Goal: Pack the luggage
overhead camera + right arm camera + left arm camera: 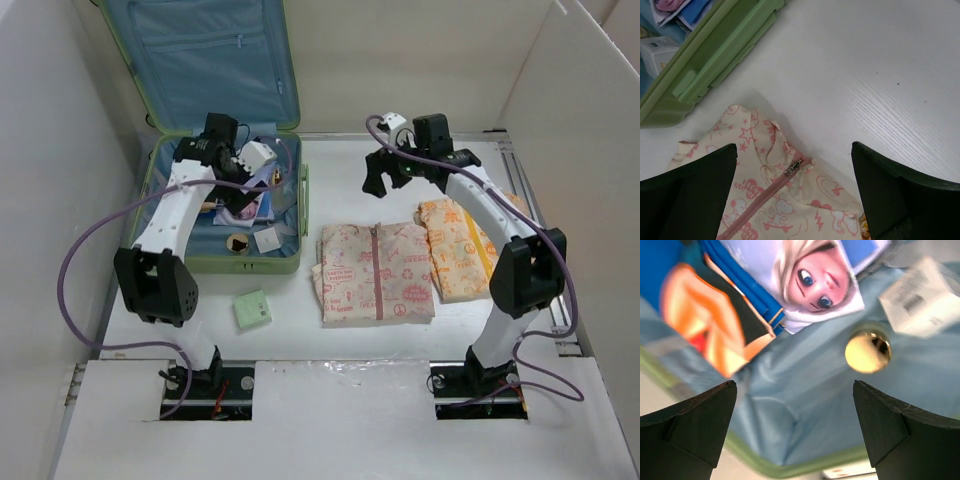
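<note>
- A small green box (252, 308) lies on the table (330, 340) nearest the arm bases, just in front of the luggage (262, 264).
- A folded pink top (375, 272) with a zip lies mid-table. A folded orange top (458, 250) lies just to its right; whether their edges touch I cannot tell.
- The luggage lies open on the table's left side, its green front wall near the pink top but apart from it.
- Inside, near that front wall, sit a gold disc (867, 351) and a white carton (917, 295), both on the blue lining. A folded cloth item with a cartoon face lies farther in.
- The left gripper (795, 385) hangs well above the lining, jaws released wide with nothing between them.
- The right gripper (794, 147) hovers over the far end of the pink top, above the zip pull, jaws spread wide and holding nothing.
- The blue-lined lid (205, 60) stands up at the back wall.
</note>
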